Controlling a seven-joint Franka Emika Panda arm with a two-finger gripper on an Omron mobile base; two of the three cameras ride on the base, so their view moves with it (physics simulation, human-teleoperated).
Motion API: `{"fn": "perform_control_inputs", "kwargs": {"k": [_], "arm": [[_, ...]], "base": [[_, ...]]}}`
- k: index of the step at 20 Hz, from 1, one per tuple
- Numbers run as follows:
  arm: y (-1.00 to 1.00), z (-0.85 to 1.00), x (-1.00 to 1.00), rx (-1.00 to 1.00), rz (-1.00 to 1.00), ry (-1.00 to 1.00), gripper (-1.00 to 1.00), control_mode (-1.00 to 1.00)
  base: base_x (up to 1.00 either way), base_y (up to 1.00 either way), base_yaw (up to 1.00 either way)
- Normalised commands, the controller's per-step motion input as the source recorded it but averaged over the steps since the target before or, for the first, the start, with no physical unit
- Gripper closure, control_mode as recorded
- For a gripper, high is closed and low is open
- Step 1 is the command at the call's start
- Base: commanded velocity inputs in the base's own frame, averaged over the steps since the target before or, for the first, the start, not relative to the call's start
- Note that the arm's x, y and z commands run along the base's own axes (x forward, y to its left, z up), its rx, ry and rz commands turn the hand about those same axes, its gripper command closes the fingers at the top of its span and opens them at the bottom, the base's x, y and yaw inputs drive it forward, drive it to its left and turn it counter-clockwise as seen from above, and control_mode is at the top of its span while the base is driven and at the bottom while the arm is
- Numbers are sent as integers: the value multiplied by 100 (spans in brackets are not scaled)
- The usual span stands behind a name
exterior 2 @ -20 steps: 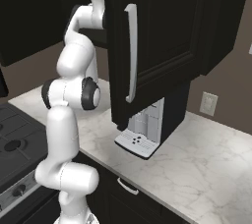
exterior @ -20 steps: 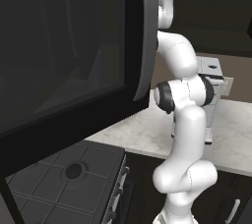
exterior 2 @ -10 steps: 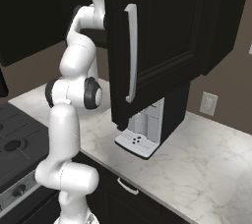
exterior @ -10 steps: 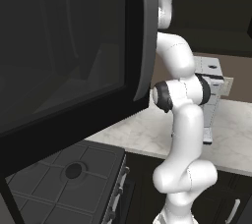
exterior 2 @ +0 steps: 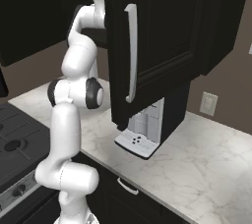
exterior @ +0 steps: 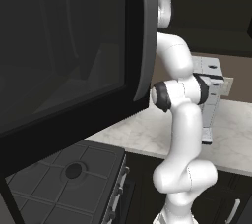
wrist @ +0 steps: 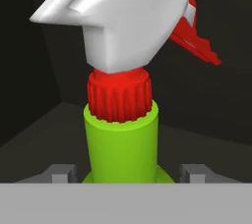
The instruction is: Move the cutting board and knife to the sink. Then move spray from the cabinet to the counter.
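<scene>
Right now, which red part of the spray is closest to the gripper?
The ribbed red collar on the green neck, just above the gripper. The red trigger juts out higher, beside the white head.

the spray point(wrist: 121, 152) stands upright in a dark cabinet interior, its bright green neck topped by a ribbed red collar, a white nozzle head and a red trigger; the pale marble surface point(exterior 2: 206, 174) lies below.

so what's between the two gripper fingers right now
In the hand view, the green neck of the spray stands between the two fingertips, with a small gap either side.
</scene>
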Motion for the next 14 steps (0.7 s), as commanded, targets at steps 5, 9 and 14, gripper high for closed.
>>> {"fn": "perform_control_inputs", "kwargs": {"k": [5,9,14], "arm": [[-3,-5,1,0,0,0,100,-100],[-4,-8,-6,0,0,0,100,-100],[-4,-12,-11,0,0,0,100,-100]], "base": [[0,0,0],[0,0,0],[0,0,0]]}}
